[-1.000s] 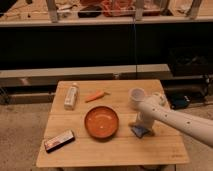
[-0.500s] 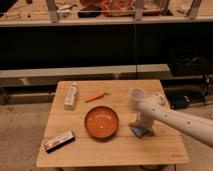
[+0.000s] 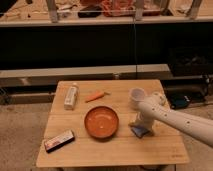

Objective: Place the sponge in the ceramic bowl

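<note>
Sponge (image 3: 141, 131) lies flat on the counter (image 3: 150, 150) just to the right of the ceramic bowl (image 3: 101, 122), apart from its rim and not in it, so the task's end state is not yet there. The bowl's inside shows only its orange glaze.

The gripper (image 3: 139, 123) hangs right over the sponge, pointing down from the end of the white arm (image 3: 175, 119) that reaches in from the right of the bowl. Its jaws are spread, not clamped, and I cannot tell whether the fingertips touch the sponge. That pose reads as lined up for a top-down pick, and the move into the bowl would be short.

Behind the bowl and to its right stands a white cup (image 3: 137, 96), close to the arm and easy to bump. An orange carrot (image 3: 96, 96) lies behind the bowl, a pale bottle (image 3: 71, 96) behind it to the left, and a dark flat box (image 3: 59, 141) in front of it to the left.
</note>
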Controlling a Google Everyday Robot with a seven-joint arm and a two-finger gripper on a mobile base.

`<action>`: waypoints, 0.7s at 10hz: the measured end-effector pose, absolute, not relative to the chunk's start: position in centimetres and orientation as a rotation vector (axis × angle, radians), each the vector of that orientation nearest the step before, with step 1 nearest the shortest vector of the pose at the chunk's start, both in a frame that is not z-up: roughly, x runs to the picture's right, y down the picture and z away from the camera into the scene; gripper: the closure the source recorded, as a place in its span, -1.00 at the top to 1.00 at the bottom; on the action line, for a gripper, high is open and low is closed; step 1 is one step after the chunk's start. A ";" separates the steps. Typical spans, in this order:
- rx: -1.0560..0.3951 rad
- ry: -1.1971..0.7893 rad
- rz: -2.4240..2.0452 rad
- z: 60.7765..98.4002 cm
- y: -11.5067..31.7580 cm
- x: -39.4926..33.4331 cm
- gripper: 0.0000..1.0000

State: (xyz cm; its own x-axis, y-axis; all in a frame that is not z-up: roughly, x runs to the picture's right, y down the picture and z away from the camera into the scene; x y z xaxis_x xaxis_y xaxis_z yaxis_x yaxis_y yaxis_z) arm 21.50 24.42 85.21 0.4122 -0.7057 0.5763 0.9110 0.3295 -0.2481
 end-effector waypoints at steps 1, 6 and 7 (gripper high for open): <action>-0.597 -0.405 -1.088 85.4 24.6 21.3 0.60; -0.605 -0.412 -1.078 85.3 24.7 21.1 0.55; -0.607 -0.412 -1.078 85.2 24.7 21.2 0.42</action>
